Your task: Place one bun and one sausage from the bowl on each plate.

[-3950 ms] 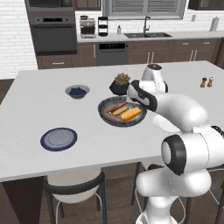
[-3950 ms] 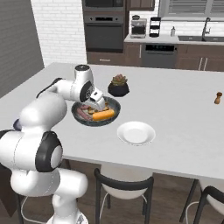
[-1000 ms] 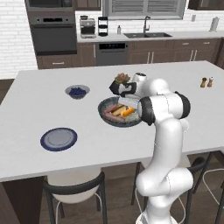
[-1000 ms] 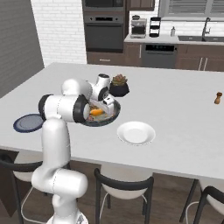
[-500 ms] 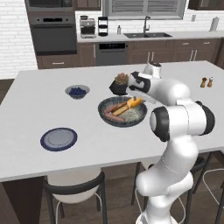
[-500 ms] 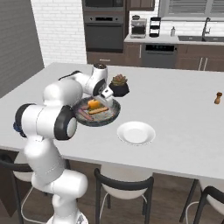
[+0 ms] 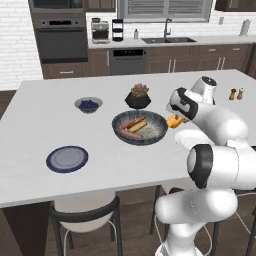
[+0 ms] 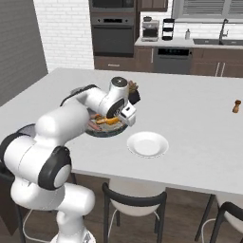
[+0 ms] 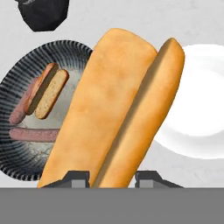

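Matt golden bun, glossy white plate, ribbed dark bowl w/ speckled inside.

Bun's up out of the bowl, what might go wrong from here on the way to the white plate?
The gripper pinches only the bun at its lower end, so it may swing or slip. The white plate lies close beside the bowl; a short drop could land on the bowl's rim or on the counter.
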Motion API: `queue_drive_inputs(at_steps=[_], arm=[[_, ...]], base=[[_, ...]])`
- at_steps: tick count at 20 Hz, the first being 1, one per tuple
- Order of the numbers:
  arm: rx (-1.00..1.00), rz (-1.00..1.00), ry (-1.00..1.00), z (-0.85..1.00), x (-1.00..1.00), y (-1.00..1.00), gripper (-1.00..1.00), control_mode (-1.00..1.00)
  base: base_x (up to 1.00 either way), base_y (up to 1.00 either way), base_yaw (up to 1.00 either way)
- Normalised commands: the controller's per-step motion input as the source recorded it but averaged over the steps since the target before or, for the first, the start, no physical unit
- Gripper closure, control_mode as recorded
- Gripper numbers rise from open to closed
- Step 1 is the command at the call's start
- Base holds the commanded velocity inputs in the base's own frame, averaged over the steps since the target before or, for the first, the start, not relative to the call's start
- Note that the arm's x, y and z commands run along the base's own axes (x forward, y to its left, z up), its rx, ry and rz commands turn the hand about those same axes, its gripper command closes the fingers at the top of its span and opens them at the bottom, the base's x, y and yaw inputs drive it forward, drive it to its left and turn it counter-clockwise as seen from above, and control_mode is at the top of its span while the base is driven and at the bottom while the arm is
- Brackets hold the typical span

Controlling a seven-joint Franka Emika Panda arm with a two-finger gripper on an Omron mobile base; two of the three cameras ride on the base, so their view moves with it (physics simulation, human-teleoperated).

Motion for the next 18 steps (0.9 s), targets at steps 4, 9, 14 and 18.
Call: queue_drive_inputs(at_steps=[4,9,14,18], arm=[[0.0,0.02,0.0,-0.13,-0.03,-0.61,1.0,-1.0],[0.0,0.0,0.07,-0.25,0.0,-0.69,1.0,-1.0],[0.0,0.01,0.05,-0.37,0.0,-0.48,1.0,-1.0],[0.0,0.02,0.06,-0.49,0.04,-0.34,1.0,-1.0]], base=[[0.0,0.0,0.0],[0.0,0.0,0.0],[0.0,0.0,0.0],[0.0,0.0,0.0]])
